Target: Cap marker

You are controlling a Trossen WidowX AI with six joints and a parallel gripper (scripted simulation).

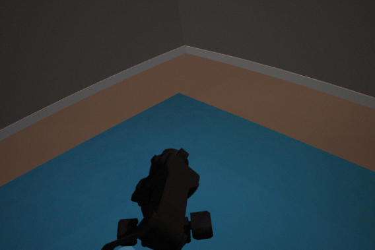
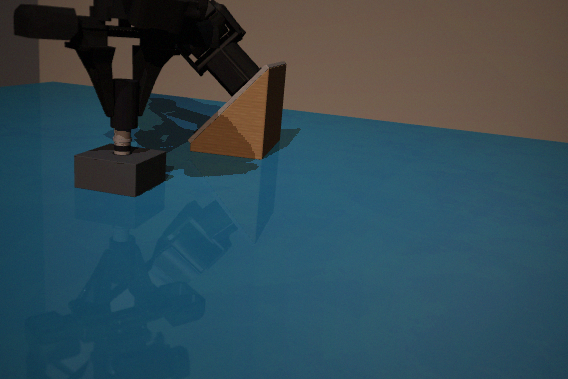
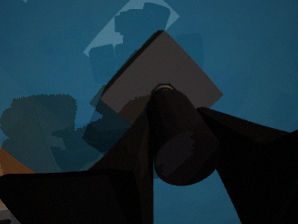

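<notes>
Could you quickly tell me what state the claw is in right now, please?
Claw: closed on the dark cap, which sits over the marker standing in the holder block.

The arm (image 2: 220, 53) is matte black everywhere, made of blocky, angular segments. The gripper (image 2: 124, 120) has a wide flat crossbar above, and two fingers (image 2: 102, 78) taper down from it like a V. Short cylindrical stubs (image 1: 201, 224) stick out on both sides.
</notes>
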